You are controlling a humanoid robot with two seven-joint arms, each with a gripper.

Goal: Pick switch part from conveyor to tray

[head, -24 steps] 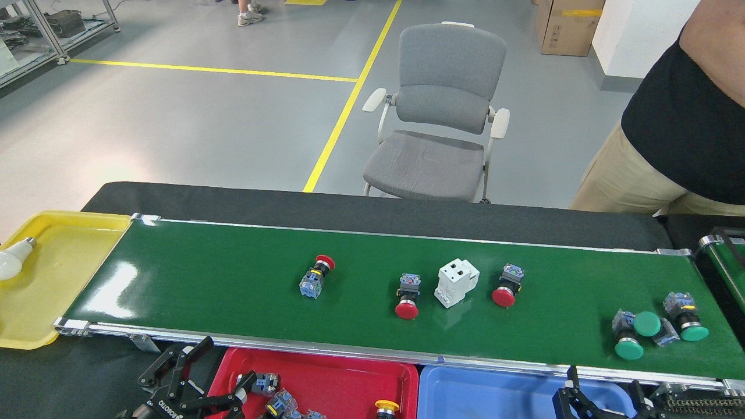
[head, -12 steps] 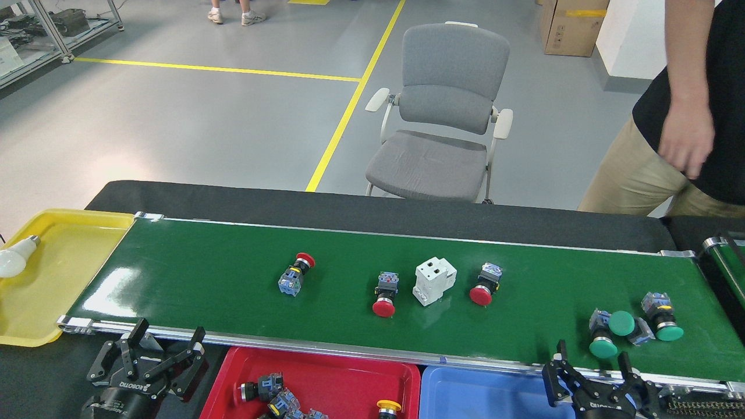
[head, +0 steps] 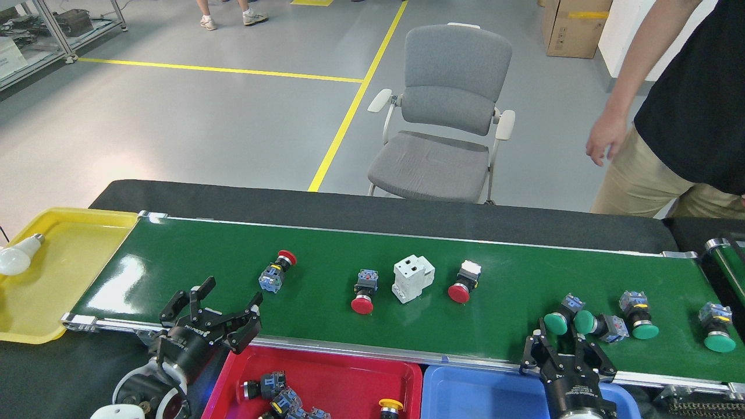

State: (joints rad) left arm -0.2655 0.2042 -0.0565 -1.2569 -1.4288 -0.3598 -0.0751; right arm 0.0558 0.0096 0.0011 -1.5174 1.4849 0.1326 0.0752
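While several switch parts already lie in the red tray at the bottom centre, more remain on the conveyor: three red-capped ones mid-frame, the nearest red-capped switch left of centre, and green-capped ones at lower right. Each is a small mushroom button on a blue-grey block, lying on its side. The left gripper, jaws spread and empty, hovers at the belt's near edge; the right gripper looks open too.

On the conveyor lie three red-capped push-button switches and four green-capped ones — plus one white breaker block. Three trays — one yellow tray with one bulb, one red tray, one blue tray.
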